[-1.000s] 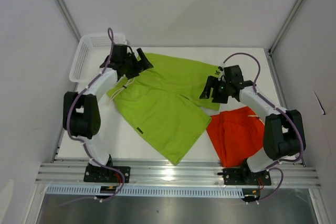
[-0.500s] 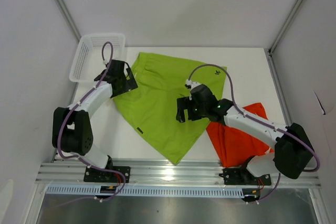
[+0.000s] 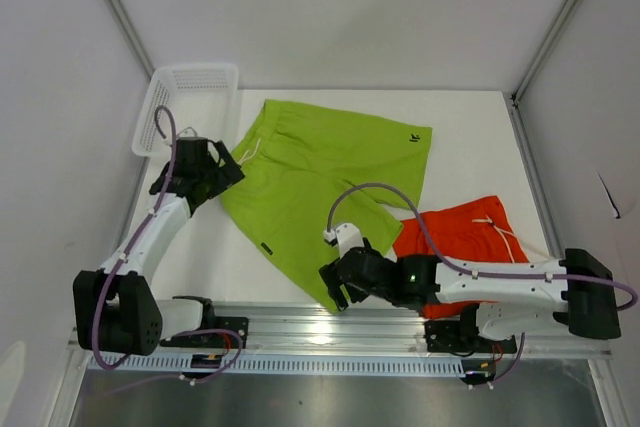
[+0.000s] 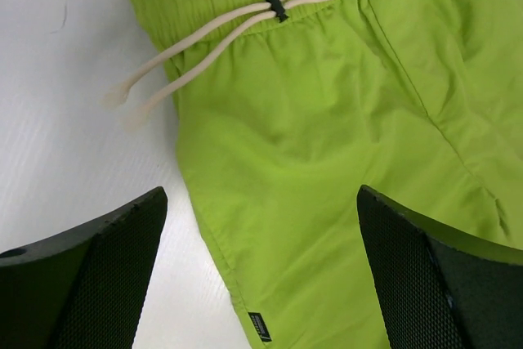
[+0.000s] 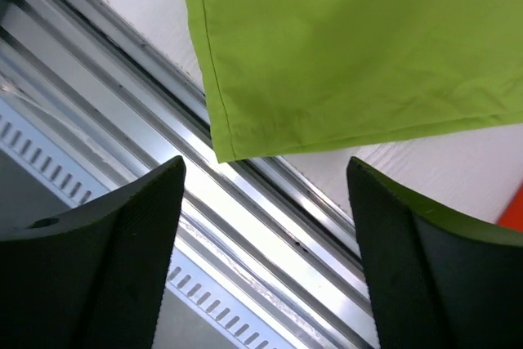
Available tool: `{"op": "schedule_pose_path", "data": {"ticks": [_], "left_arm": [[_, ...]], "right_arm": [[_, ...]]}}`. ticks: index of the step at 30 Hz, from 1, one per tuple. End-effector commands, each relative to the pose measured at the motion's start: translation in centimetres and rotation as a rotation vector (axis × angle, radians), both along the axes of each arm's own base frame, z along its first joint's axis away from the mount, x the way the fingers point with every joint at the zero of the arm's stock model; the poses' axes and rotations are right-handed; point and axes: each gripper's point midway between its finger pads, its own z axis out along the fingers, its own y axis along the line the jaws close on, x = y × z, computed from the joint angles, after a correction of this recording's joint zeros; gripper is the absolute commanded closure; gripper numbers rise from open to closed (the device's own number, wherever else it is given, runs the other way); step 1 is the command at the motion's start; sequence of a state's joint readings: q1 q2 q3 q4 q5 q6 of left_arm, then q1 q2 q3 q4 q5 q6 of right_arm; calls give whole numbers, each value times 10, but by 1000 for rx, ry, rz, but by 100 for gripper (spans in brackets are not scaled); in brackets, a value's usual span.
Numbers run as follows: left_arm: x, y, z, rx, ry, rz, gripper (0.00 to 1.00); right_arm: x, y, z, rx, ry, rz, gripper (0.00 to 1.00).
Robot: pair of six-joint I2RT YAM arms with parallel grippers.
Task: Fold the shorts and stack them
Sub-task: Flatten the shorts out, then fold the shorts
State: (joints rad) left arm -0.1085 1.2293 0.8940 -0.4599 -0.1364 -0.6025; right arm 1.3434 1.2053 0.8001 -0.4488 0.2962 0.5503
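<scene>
At the far left, behind the left claw, a white mesh basket (image 3: pixel 190 77) stands at the table's back corner. The left claw (image 3: pixel 224 169) is released: its two fingers (image 4: pixel 98 275) stand wide apart and nothing is between them. It hovers over the left edge of the lime green shorts (image 3: pixel 310 177), which lie spread out flat just in front of it. The white drawstring (image 4: pixel 204 46) lies further ahead of this claw, partly on the bare table, and the small dark hem logo (image 4: pixel 260 326) is just under it. To the right, the right claw (image 3: pixel 330 292) is low at the near edge, also released, with empty jaws. The near corner of the green shorts sits just ahead of its fingertips, over the metal rail (image 5: pixel 245 202). The orange shorts (image 3: pixel 460 242) lie to the right of this claw, partly under its arm and touching the green ones.
</scene>
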Motion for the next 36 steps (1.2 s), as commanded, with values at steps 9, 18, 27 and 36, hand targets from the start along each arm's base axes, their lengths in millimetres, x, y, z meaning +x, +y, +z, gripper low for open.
{"op": "schedule_pose_path", "data": {"ticks": [9,18,27,36], "left_arm": [[5,30,-25,-185,2,91,2],[12,32,-30,-202,4,94,5],[53,53,8,-238,-68,152,7],[115,86,-21,-303,-1,260,13]], "right_arm": [[-13,4,-42,-294,-155,64,30],[-15,17,-56,-337,-160,100,31],[-3,19,-12,-185,-164,80,32],[17,5,20,-81,-153,60,32]]}}
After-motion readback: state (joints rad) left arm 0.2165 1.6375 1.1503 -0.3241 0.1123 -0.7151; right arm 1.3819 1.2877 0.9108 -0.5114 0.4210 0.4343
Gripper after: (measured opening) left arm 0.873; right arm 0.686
